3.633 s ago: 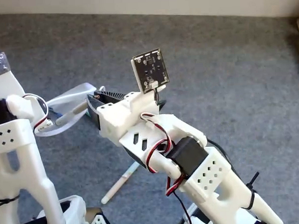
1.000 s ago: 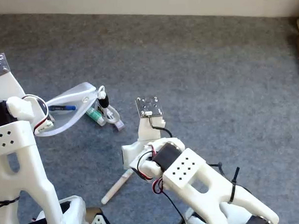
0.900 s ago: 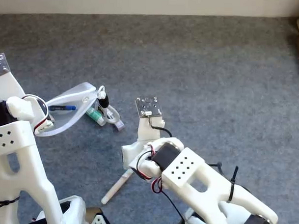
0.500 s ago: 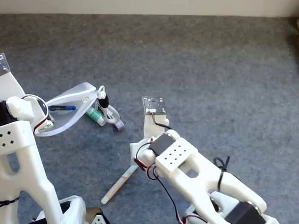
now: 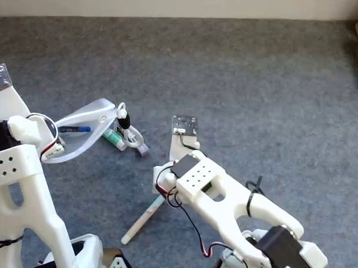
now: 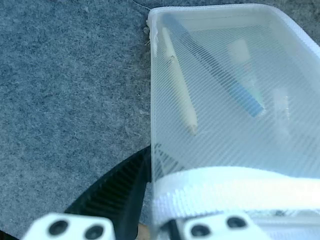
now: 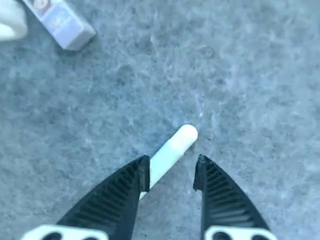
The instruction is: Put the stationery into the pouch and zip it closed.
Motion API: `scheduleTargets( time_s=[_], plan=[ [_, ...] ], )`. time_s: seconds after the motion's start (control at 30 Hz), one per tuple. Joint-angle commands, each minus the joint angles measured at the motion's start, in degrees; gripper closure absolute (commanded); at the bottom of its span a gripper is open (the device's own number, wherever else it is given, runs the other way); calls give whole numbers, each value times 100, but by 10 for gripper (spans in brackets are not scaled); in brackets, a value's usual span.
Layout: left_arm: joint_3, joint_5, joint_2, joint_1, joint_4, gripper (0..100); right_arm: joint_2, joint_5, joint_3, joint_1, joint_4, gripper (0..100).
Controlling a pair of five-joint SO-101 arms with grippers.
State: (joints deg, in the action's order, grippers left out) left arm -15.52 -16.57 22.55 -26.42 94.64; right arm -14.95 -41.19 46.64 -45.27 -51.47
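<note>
Right gripper [image 7: 172, 167] part-open, empty, jaws straddling tip of slim white plastic pen [image 7: 170, 147] on grey carpet [image 5: 271, 78], toward near edge. Pen likely light, stiff, slippery, may roll: take mid-barrel. Left gripper [image 6: 152, 180] clamps translucent ribbed zip pouch [image 6: 225, 100] near left edge

1. Pouch [image 5: 87, 121]: translucent white with ribbed walls and a white zip band. It sits at 9 o'clock in the high view, with its mouth gaping toward 3 o'clock.
2. Inside the pouch, a cream pencil [image 6: 178, 87] and a blue pen [image 6: 220, 70] lie side by side.
3. White pen [image 5: 144, 220]: flat on the carpet [image 5: 253, 78] at 5 o'clock from the pouch and well apart from it, its length running toward 1 o'clock.
4. A green-and-white tube [image 5: 114, 138] and a small lilac block [image 5: 141, 149] lie just outside the pouch mouth, at 4 o'clock.
</note>
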Motion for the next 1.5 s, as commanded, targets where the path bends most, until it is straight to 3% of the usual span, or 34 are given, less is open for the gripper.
scheduleTargets(
  time_s=[0.0,0.27,0.73,0.97,1.23,1.47],
  plan=[
    [-207,-44,-75,-110,-44,993,145,-62,-435,84,198,851],
    [-215,-44,-75,-110,-44,993,382,-26,-444,453,541,853],
    [-215,-44,-75,-110,-35,993,435,-26,-435,426,541,853],
    [-215,-44,-75,-110,-35,993,1200,-26,-831,453,505,853],
    [-215,-44,-75,-110,-35,993,1323,-53,-1156,418,-215,854],
    [-215,-44,-75,-110,-44,993,1323,-53,-1138,418,-233,854]
  ],
)
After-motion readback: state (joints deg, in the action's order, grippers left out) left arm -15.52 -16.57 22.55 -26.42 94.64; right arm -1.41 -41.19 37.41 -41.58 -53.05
